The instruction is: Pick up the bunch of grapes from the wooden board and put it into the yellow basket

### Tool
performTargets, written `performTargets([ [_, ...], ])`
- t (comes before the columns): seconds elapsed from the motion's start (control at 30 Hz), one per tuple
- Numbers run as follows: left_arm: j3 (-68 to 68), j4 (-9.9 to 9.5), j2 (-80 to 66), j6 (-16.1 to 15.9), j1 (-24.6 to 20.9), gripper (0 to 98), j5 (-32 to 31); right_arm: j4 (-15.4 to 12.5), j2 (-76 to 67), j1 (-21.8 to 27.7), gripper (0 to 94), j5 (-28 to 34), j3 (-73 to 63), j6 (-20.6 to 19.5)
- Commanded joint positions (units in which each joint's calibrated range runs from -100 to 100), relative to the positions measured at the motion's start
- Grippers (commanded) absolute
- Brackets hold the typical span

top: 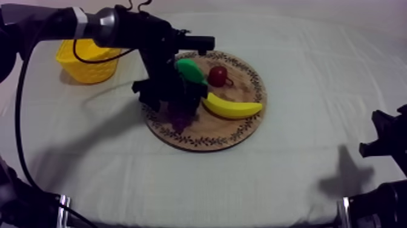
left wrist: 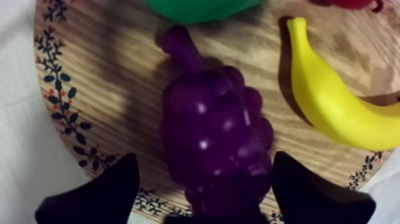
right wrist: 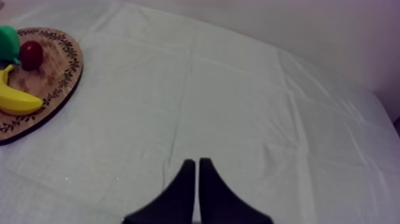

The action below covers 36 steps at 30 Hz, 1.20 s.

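The purple bunch of grapes (left wrist: 217, 137) lies on the round wooden board (left wrist: 107, 89), stem toward the green pear (left wrist: 196, 7). My left gripper (left wrist: 203, 164) is open and straddles the bunch, one black finger (left wrist: 101, 196) on each side with a small gap to the fruit. From above, the left gripper (top: 175, 103) hangs low over the grapes (top: 181, 118) on the board's (top: 209, 142) left part. The yellow basket (top: 88, 60) stands at the far left. My right gripper (right wrist: 196, 173) is shut on nothing above bare cloth, and rests low at the right edge (top: 384, 142).
A banana (top: 233, 108), a pear (top: 191, 70) and a small red fruit (top: 218, 76) share the board close to the grapes. The left arm reaches across between basket and board. From the right wrist, the board (right wrist: 56, 89) with the banana (right wrist: 18, 98) lies far off.
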Motion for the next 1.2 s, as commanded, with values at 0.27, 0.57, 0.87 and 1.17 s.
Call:
performTargets([
  [0.27, -0.9, -1.01, 0.5, 1.9, 0.4, 52.3, 2.1, 0.0, 0.0, 0.0, 0.3, 0.0, 0.0, 0.0],
  [0.57, -1.5, -1.48, 0.3, 2.3, 0.9, 43.2, 2.4, 0.0, 0.0, 0.0, 0.3, 0.0, 0.0, 0.0],
  [0.87, 1.1, -1.76, -5.0, 2.6, 1.8, 43.8, 1.8, 0.0, 0.0, 0.0, 0.3, 0.0, 0.0, 0.0],
  [1.17, 5.2, -3.93, -20.0, 5.7, 2.9, 43.4, 6.5, 0.0, 0.0, 0.0, 0.3, 0.0, 0.0, 0.0],
])
